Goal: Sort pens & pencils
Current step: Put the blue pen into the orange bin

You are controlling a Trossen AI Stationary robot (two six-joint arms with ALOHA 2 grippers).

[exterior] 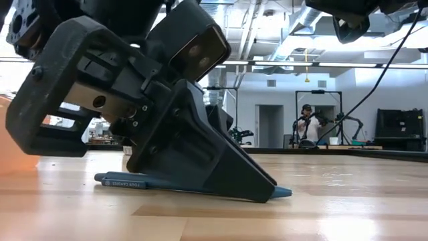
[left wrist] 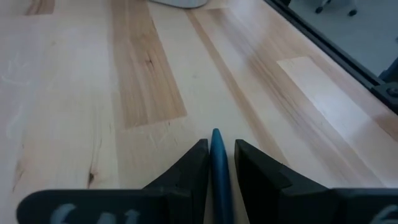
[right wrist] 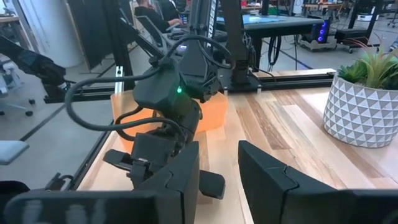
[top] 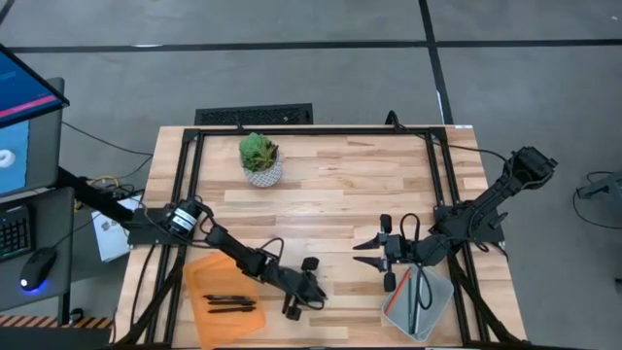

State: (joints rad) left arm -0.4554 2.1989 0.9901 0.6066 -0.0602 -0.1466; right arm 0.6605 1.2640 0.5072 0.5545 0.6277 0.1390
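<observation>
Pale wooden table (top: 340, 194) (smooth planks), matt blue plastic pen (left wrist: 219, 168).

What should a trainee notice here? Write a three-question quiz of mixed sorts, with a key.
1. Which thing is the left gripper part open around, down on the table? A: a black pen. B: the blue pen. C: an orange pencil.
2. True or false: the orange tray holds black pens.
3. Which gripper stands open beside the grey tray?
Key: 1 B; 2 true; 3 the right gripper.
</observation>
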